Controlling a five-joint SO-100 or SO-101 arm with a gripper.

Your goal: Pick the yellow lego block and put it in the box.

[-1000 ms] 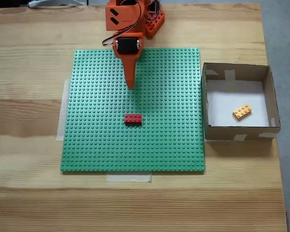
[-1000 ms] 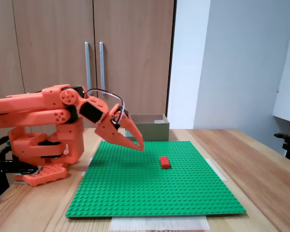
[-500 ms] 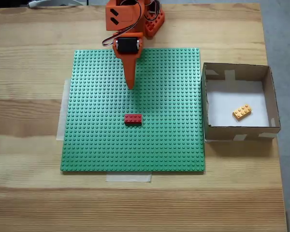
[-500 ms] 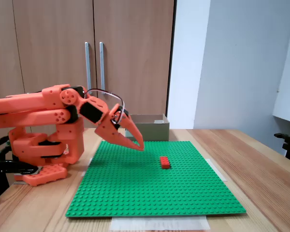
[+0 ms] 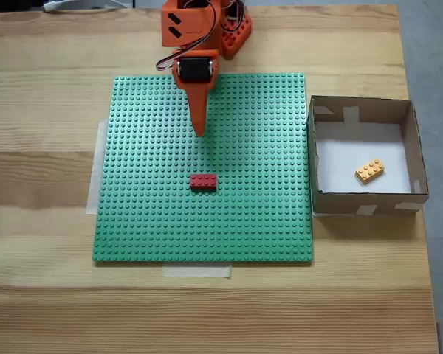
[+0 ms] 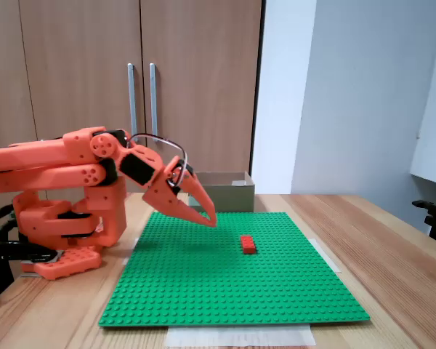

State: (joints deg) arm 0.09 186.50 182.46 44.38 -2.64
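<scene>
Gripper (image 5: 199, 131) of my orange arm hangs above the green baseplate (image 5: 148, 221), fingers pressed together and holding nothing. Just ahead of its tip sits a red brick (image 5: 203, 181). Well off to its side, the yellow lego block (image 5: 369, 170) lies inside the box (image 5: 363, 199).

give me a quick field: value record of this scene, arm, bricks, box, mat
surface: wooden table
mat: green studded baseplate, taped to the table at its edges
gripper: orange gripper shut and empty, held above the mat, tip pointing down toward it
yellow brick: yellow brick lies on the white floor of the box, studs up, turned at an angle
box: open cardboard box, on the table right of the mat in the view from above
red brick: red brick on the mat, apart from the gripper tip
task state: yellow brick already in the box
</scene>
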